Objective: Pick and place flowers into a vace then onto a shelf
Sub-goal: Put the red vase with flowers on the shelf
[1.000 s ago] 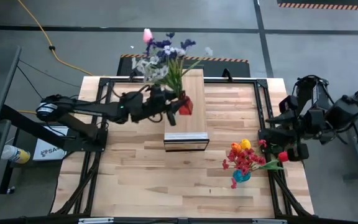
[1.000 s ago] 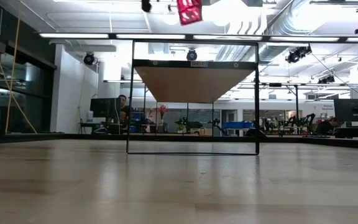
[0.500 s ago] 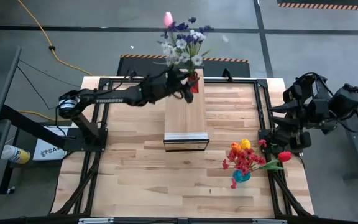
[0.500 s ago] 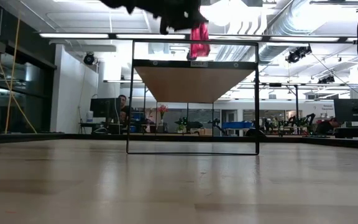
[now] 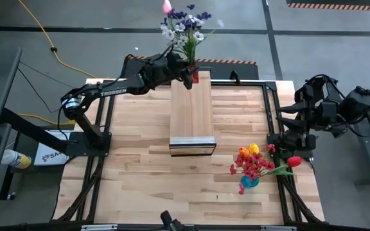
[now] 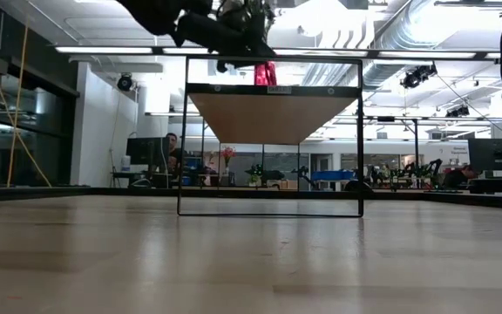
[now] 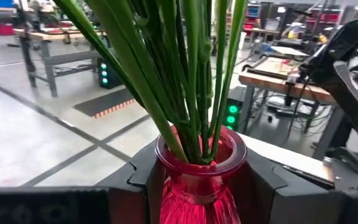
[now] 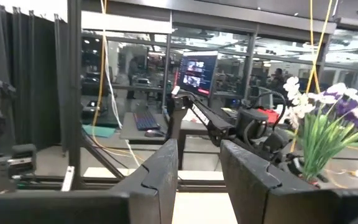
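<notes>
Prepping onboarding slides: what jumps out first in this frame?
The left gripper holds a red ribbed glass vase of green-stemmed purple, white and pink flowers at the far end of the long pale wooden shelf, its fingers shut on the vase. A second bunch of red, orange and yellow tulips in a small blue vase stands near the table's right edge, next to the waiting right gripper.

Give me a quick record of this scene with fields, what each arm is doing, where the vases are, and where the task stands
left gripper: shut on the red vase, held over the far end of the shelf
red vase contents: purple and white flowers, green stems
right gripper: fingers apart, holds nothing, parked off the table's right edge
blue vase: on the table near the right edge, with red, orange and yellow flowers
task stage: red vase at the shelf, not released
</notes>
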`<action>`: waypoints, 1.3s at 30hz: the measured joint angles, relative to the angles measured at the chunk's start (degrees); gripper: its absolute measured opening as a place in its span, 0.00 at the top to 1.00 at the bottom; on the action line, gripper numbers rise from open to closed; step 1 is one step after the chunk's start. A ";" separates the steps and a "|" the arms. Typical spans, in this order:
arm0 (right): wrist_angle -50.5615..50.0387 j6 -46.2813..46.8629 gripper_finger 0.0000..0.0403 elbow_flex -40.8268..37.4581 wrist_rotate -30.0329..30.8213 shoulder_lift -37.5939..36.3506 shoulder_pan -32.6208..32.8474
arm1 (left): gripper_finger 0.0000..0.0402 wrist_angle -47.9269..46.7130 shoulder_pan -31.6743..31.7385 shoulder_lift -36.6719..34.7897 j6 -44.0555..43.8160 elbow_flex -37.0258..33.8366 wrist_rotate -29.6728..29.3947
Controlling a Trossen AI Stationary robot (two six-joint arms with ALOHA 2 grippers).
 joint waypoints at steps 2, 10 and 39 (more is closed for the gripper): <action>0.25 -1.29 0.72 0.00 0.45 0.00 0.02 | 0.56 0.19 0.02 1.08 0.12 0.07 1.04; 0.67 -2.08 0.72 0.00 3.01 -0.02 0.02 | 0.56 -0.03 -0.07 4.72 2.30 0.00 1.32; 0.72 -2.43 0.72 0.00 3.24 -0.02 0.02 | 0.47 8.65 -0.09 6.00 -1.83 -8.22 3.59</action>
